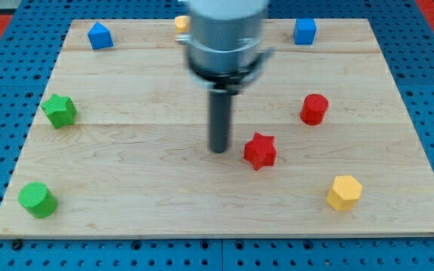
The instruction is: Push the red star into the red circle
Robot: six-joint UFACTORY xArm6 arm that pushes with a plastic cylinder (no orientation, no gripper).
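Note:
The red star (pixel 260 150) lies on the wooden board (pixel 126 158) a little right of the middle. The red circle (pixel 314 109), a short cylinder, stands up and to the right of the star, with a gap between them. My tip (pixel 219 150) rests on the board just left of the star, close to it; I cannot tell whether they touch. The arm's grey body (pixel 226 38) hangs above the rod at the view's top.
A green star (pixel 59 110) is at the left edge, a green cylinder (pixel 37 199) at bottom left. A yellow hexagon (pixel 344 192) is at bottom right. Two blue blocks (pixel 99 35) (pixel 304 31) and a partly hidden yellow block (pixel 181 22) lie along the top.

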